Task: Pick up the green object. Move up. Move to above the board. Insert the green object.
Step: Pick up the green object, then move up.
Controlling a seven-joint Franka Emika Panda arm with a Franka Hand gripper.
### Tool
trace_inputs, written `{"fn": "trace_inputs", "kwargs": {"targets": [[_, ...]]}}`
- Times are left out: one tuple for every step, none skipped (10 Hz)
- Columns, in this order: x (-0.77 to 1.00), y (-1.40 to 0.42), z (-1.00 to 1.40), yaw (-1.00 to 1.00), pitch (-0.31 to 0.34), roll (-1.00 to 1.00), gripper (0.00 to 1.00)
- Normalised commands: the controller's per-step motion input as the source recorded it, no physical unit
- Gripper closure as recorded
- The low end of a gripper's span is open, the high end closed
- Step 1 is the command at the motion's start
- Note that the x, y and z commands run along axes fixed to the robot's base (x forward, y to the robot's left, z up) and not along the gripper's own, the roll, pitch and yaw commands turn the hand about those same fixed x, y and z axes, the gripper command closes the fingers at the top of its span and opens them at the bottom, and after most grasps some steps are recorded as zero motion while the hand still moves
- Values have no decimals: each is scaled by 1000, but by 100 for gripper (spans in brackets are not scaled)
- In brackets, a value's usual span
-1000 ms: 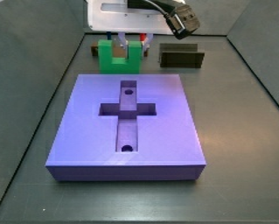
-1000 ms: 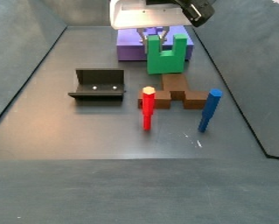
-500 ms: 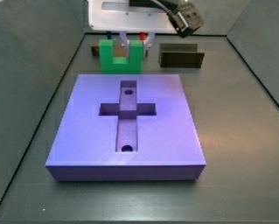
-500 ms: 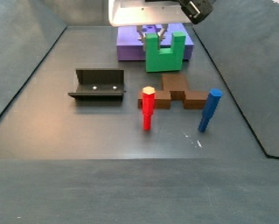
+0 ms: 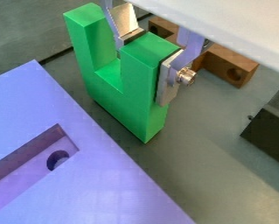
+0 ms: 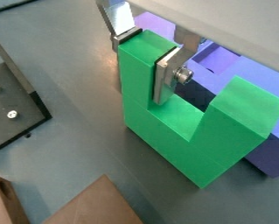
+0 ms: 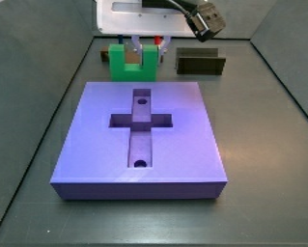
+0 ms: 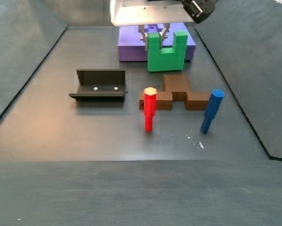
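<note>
The bright green U-shaped object [image 5: 121,83] stands upright on the floor just beyond the purple board's far edge in a side view [image 7: 130,60], and in front of the board in a side view [image 8: 167,57]. My gripper [image 5: 145,55] is shut on one prong of it; both wrist views show a silver finger [image 6: 165,74] pressed flat on each side of that prong. The gripper also shows in a side view [image 7: 142,46]. The purple board [image 7: 143,145] lies flat with its cross-shaped recess and two small holes open. Its corner shows in a wrist view [image 5: 48,166].
A dark bracket stands right of the green object. A red peg [image 8: 149,108], a blue peg [image 8: 211,110] and a brown block [image 8: 185,92] stand on the floor. Grey walls enclose the floor.
The green object and gripper have shifted slightly; the rest has not moved.
</note>
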Motion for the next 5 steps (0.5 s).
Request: {"fn": "trace_inputs", "kwargs": {"targets": [[0, 0, 0, 0, 0, 0, 100], [0, 0, 0, 0, 0, 0, 100], [0, 0, 0, 0, 0, 0, 100], [0, 0, 0, 0, 0, 0, 100], [0, 0, 833, 0, 0, 0, 100]]}}
